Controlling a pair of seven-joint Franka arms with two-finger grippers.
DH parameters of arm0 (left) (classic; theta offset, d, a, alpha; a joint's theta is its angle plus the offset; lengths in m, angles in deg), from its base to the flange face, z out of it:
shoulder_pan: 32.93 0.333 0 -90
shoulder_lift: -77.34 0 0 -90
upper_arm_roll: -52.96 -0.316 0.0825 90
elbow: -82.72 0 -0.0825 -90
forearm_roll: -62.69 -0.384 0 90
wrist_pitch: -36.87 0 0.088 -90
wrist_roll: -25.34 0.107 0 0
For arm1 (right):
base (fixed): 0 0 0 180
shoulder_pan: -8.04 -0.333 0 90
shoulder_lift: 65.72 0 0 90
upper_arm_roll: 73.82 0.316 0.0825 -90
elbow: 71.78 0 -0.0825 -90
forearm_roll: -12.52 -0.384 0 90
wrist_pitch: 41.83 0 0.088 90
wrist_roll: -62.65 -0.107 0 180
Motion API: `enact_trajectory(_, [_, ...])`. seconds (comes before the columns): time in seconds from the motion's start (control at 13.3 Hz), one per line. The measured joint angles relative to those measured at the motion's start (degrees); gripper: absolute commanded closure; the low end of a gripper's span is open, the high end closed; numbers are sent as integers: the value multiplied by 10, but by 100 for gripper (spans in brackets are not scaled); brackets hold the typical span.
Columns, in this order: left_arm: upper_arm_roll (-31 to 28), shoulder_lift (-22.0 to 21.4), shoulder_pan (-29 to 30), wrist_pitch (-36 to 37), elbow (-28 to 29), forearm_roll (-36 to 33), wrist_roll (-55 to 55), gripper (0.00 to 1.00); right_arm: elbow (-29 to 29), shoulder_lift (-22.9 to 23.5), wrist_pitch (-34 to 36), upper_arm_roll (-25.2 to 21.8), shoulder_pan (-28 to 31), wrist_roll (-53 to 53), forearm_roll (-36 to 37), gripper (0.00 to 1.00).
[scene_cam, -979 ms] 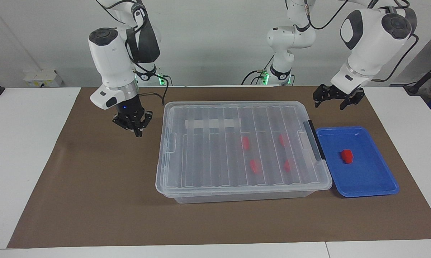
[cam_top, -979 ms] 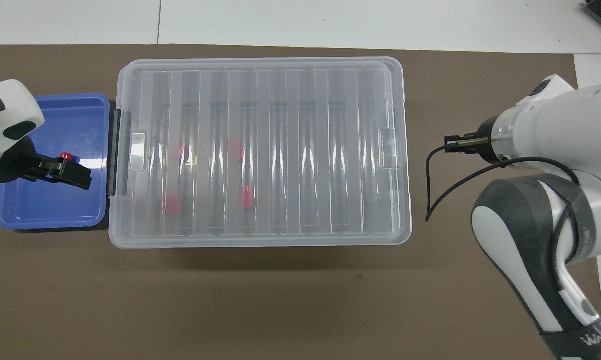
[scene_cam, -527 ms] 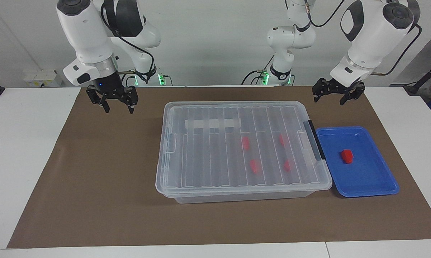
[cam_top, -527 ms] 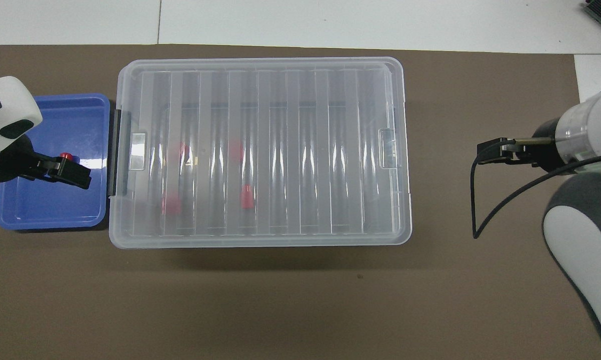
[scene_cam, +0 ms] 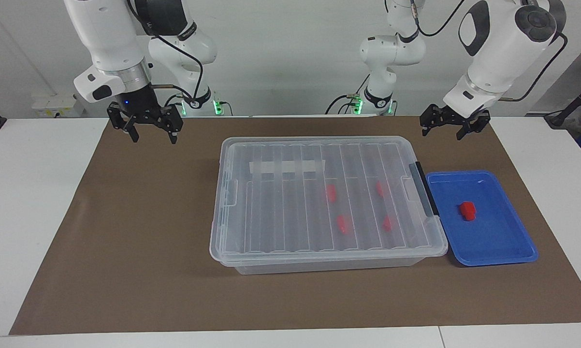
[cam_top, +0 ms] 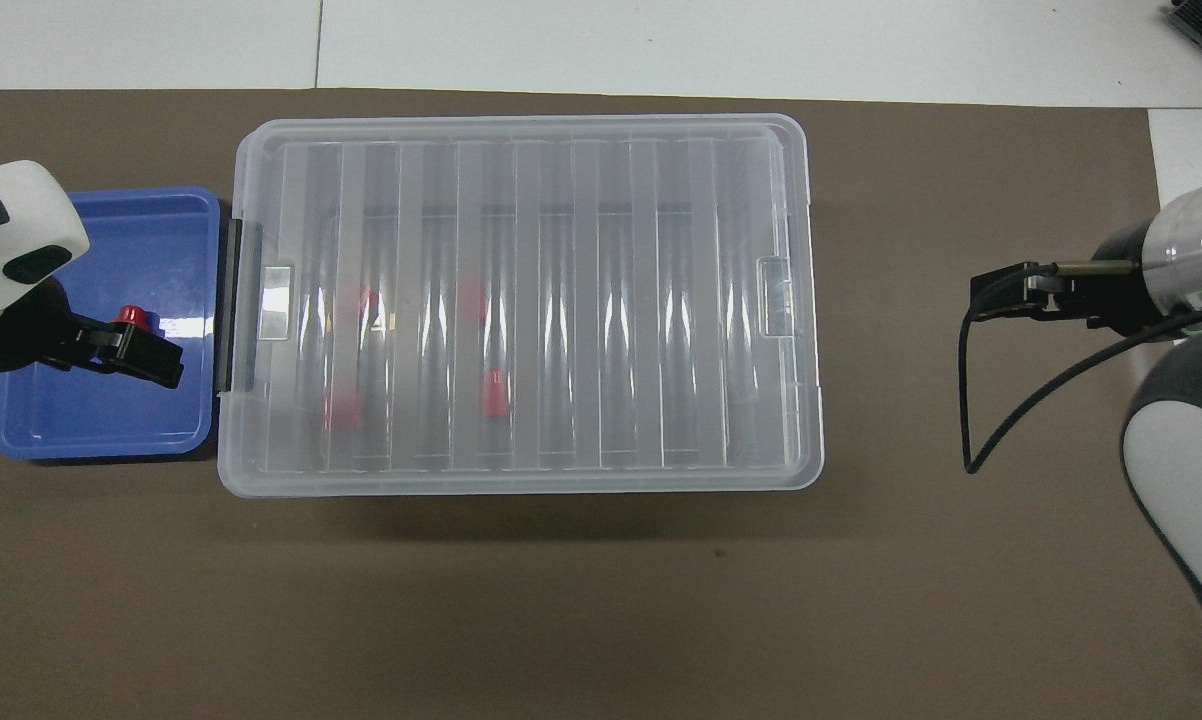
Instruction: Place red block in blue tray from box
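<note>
The box (scene_cam: 271,227) (cam_top: 561,160), a clear lidded bin, lies shut in the middle of the brown mat, with several red blocks (scene_cam: 342,224) (cam_top: 496,392) showing through its lid. One red block (scene_cam: 468,210) (cam_top: 133,316) lies in the blue tray (scene_cam: 484,175) (cam_top: 101,440), which sits beside the box's black latch at the left arm's end. My left gripper (scene_cam: 447,130) (cam_top: 96,342) hangs open and empty above the tray, well clear of it. My right gripper (scene_cam: 145,133) hangs open and empty over the bare mat at the right arm's end.
A brown mat (scene_cam: 126,241) covers the white table (scene_cam: 29,193). A whitish reflection lies on the box lid. A black cable (cam_top: 971,400) loops from the right wrist over the mat.
My right gripper has opened, risen and drawn back from the box's end toward the robots. The left gripper has lifted slightly. The block in the tray has not moved.
</note>
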State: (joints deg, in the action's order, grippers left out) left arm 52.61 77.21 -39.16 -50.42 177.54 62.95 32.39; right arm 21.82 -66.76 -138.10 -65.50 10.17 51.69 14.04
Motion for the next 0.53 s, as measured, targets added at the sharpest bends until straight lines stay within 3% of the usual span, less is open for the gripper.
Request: enact_trajectory(0.53, [-3, -1, 0, -1, 0, 0, 0, 0, -5, 0, 2, 0, 0, 0, 0, 0])
